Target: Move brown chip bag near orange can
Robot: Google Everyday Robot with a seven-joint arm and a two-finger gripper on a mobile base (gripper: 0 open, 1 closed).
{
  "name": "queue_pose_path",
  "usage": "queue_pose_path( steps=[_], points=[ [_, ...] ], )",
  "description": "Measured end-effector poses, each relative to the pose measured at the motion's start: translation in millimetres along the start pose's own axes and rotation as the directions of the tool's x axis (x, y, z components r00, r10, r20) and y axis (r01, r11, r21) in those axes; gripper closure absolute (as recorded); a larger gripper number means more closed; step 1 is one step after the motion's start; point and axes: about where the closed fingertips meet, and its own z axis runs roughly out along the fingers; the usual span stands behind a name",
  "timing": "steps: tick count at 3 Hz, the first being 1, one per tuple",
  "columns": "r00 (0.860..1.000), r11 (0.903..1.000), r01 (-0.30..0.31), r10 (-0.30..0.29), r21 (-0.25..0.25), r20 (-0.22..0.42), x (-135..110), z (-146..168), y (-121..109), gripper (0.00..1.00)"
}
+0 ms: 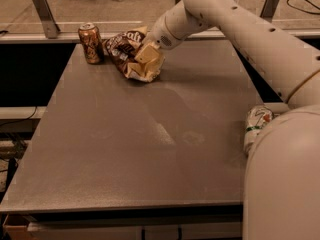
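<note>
The brown chip bag (121, 45) lies crumpled on the far left of the grey table (150, 154), its left end a short way right of the orange can (91, 43). The can stands upright near the table's back left corner. My gripper (147, 60) comes down from the right. It is opening at the bag's right end and hides part of it, with the bag bunched around it.
A silver-white can with a green and red logo (257, 125) stands at the table's right edge, partly hidden by my white body (282, 184). A rail with metal posts (44, 11) runs behind the table. My arm (240, 24) spans the back right.
</note>
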Motion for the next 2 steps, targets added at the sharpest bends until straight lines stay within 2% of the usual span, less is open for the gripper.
queue_pose_path(
  steps=[1,2],
  points=[
    [1.0,0.9999,0.001,-0.001,0.016,-0.008,2.8,-10.5,-2.2,0.0],
    [1.0,0.9984,0.022,-0.021,0.052,-0.02,1.0,-36.2,-7.3,0.0]
  ],
)
